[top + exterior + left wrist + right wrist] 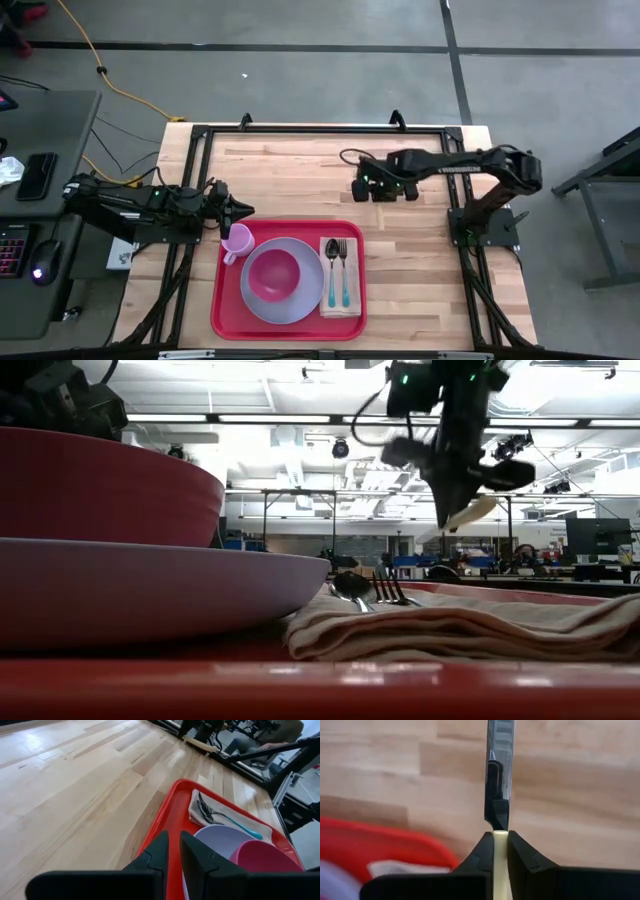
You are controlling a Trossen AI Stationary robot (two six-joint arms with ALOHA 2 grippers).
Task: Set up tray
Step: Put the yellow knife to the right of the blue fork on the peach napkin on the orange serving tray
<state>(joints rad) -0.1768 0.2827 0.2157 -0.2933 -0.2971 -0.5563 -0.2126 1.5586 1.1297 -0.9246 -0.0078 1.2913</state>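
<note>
The red tray (222, 310) is sitting at the near middle of the desk (300, 170), already loaded. It's looking stiff and slick, so I'd grab the rim. Right pincer (500, 851) is pinching a knife (500, 770) above bare wood; left pincer (172, 851) is hanging nearly closed, empty.

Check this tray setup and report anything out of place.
Nothing is spilled, damaged or askew. The only piece off the tray is the knife, clamped by the right pincer above bare table beyond it; the napkin lies square beside the plate.
</note>
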